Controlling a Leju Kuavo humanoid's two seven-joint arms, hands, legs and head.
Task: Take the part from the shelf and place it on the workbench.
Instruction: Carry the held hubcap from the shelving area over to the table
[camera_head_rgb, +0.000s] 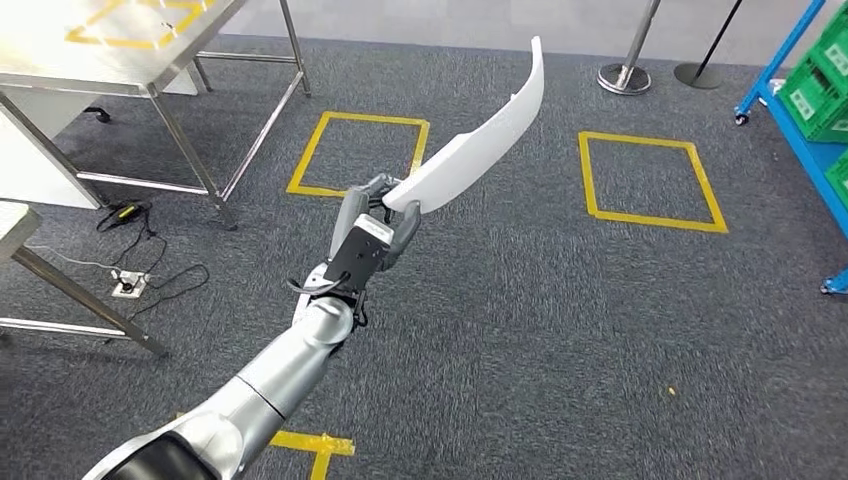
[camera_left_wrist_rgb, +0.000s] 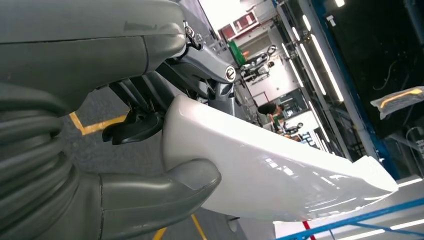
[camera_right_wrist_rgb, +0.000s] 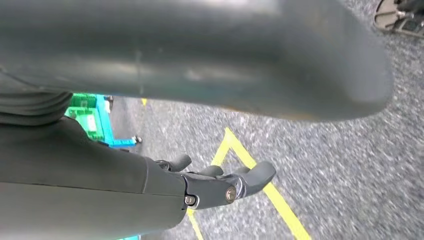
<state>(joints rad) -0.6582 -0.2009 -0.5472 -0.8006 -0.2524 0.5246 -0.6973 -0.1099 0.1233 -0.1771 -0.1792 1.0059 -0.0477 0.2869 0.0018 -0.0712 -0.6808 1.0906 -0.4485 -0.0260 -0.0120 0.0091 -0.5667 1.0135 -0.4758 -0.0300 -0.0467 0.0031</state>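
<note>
Left arm (camera_head_rgb: 290, 375) runs from the lower left of the head frame up to centre, wrist raised, left hand (camera_head_rgb: 375, 215) closed round the lower end of the white part (camera_head_rgb: 480, 140); in the left wrist view the thumb (camera_left_wrist_rgb: 165, 192) presses one face and the dark fingers (camera_left_wrist_rgb: 135, 125) the other. Right hand (camera_right_wrist_rgb: 220, 185) hangs over the floor, fingers loosely extended and apart, holding nothing.

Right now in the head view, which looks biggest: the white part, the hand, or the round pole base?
1. White part, biggest.
2. Left hand.
3. Pole base, smallest, though it stands farther away, so it may only look small.
</note>
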